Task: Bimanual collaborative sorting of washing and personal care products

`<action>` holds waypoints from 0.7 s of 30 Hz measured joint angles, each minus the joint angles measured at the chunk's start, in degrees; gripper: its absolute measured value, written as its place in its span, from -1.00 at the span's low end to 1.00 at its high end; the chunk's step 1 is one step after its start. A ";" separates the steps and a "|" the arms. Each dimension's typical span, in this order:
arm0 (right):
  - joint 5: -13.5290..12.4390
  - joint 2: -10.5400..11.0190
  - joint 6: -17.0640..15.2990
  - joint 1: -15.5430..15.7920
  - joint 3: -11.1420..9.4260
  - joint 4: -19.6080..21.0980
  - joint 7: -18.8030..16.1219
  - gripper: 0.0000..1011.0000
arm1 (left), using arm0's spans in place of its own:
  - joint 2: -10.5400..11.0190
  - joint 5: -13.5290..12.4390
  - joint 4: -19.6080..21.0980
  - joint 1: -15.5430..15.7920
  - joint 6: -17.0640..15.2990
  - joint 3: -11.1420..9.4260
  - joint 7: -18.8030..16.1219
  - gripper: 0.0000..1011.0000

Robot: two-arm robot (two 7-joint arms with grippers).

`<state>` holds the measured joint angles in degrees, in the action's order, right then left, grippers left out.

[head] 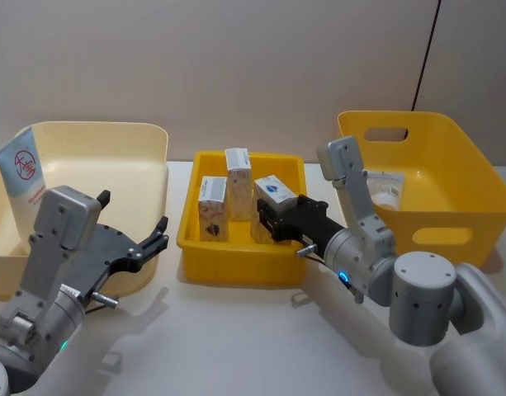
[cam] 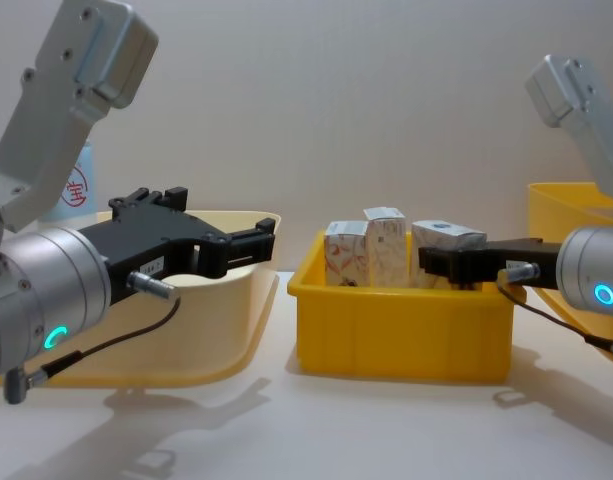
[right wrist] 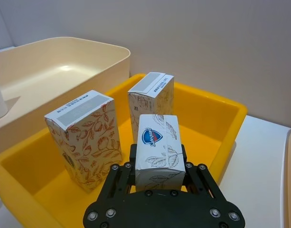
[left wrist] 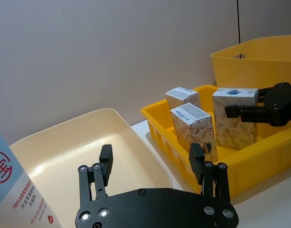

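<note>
Three small white cartons with orange-red swirl print stand in the small yellow bin (head: 236, 268). My right gripper (head: 273, 221) is shut on the rightmost carton (head: 275, 191), which the right wrist view shows between its fingers (right wrist: 158, 152). The two other cartons (head: 213, 208) (head: 238, 172) stand free to its left. A pale-blue tube (head: 21, 169) with a red ringed logo leans in the far left corner of the cream tray (head: 153, 136). My left gripper (head: 130, 216) hangs open over the tray's front right part, holding nothing.
A large yellow bin (head: 434, 235) with handle slots stands at the right, with a pale tube-like item (head: 385, 191) lying inside. The three containers sit side by side on a white table with a plain wall behind.
</note>
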<state>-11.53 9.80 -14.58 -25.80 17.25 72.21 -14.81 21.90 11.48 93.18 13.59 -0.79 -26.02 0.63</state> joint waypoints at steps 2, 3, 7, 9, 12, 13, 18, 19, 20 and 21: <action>0.00 -0.01 0.01 -0.01 -0.01 -0.03 -0.01 -0.17 | 0.00 0.00 0.00 0.00 0.00 0.00 0.00 0.98; 0.00 -0.01 0.02 -0.01 -0.02 -0.03 -0.02 -0.18 | 0.00 0.00 0.00 0.00 0.00 0.00 0.00 0.98; 0.00 -0.01 0.38 0.01 -0.06 -0.03 -0.06 -0.19 | 0.00 0.00 0.00 0.00 0.00 0.00 0.00 0.98; 0.00 -0.01 0.67 0.08 -0.08 -0.02 -0.08 -0.19 | 0.00 0.00 0.00 0.00 0.00 0.00 0.00 0.98; 0.02 -0.01 1.74 0.27 -0.15 0.06 -0.13 -0.19 | 0.00 0.00 0.00 0.00 0.00 0.00 0.00 0.98; 0.04 -0.01 2.49 0.39 -0.21 0.14 -0.16 -0.19 | 0.00 0.00 0.00 0.00 0.00 0.00 0.00 0.98; 0.10 -0.04 4.85 0.66 -0.44 0.40 -0.26 -0.19 | 0.00 0.00 0.00 0.00 0.00 0.00 0.00 0.98; 0.10 -0.04 5.36 0.71 -0.52 0.48 -0.29 -0.19 | 0.00 0.00 0.00 0.00 0.00 0.00 0.00 0.98; 0.10 -0.04 5.79 0.73 -0.56 0.51 -0.32 -0.19 | 0.00 0.00 0.00 0.00 0.00 0.00 0.00 0.98; 0.10 -0.05 6.65 0.79 -0.68 0.63 -0.41 -0.19 | 0.00 0.00 -0.01 0.00 0.00 0.00 0.00 0.98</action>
<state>-11.43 9.75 -7.93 -25.01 16.57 72.84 -15.22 21.90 11.48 93.17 13.59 -0.79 -26.02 0.63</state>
